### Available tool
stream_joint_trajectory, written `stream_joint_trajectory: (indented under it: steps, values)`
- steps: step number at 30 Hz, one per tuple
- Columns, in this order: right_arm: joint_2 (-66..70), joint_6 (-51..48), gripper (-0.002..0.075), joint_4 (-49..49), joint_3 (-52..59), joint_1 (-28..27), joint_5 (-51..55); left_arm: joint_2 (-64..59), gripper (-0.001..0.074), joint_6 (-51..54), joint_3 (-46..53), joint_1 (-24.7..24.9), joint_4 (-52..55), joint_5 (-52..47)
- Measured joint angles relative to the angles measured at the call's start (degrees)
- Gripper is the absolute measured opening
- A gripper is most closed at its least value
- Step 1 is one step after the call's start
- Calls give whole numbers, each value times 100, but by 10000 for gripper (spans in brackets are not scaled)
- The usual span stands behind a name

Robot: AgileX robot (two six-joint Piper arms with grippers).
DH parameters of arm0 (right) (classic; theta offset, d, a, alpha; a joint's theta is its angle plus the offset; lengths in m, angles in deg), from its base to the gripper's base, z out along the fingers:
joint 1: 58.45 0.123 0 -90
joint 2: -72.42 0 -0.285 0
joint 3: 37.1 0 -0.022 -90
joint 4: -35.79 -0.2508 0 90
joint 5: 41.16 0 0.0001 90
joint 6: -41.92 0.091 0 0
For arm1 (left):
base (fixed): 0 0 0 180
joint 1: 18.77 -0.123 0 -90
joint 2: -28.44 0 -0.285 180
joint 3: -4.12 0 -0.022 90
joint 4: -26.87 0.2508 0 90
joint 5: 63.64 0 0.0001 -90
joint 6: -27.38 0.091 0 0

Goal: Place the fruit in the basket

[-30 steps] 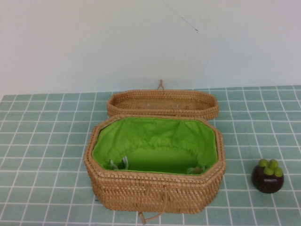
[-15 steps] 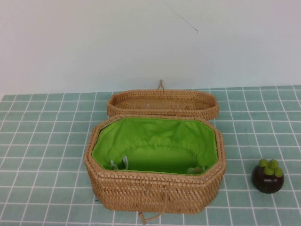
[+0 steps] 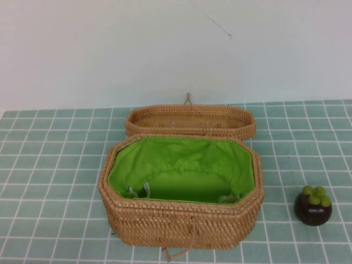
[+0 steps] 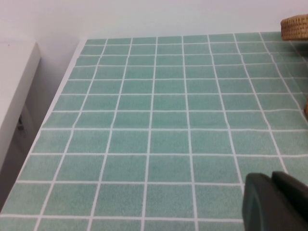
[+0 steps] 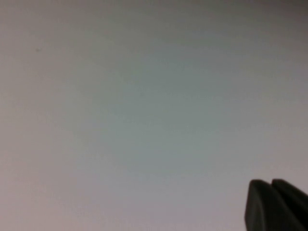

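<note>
The wicker basket (image 3: 181, 220) stands open in the middle of the table, its green lining showing and its lid (image 3: 191, 122) laid back behind it. The fruit (image 3: 312, 205), a dark purple-brown mangosteen with green lobes on top, sits on the tiles to the basket's right, apart from it. Neither arm shows in the high view. My left gripper (image 4: 272, 180) is shut and empty above bare tiles far to the basket's left; a bit of the basket's wicker (image 4: 294, 27) shows at that view's edge. My right gripper (image 5: 272, 185) is shut and empty, facing a blank pale surface.
The table is covered in green tiles (image 3: 49, 165). A white wall (image 3: 165, 49) rises behind it. In the left wrist view the table's left edge (image 4: 62, 89) borders a white ledge (image 4: 14, 82).
</note>
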Motion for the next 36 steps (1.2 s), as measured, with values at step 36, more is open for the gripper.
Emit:
stream_joint_trajectory:
  steps: [36]
  values:
    - [5601,-1231,-3,-3693,-4262,0,7931,0,0,0,0,0,0,0]
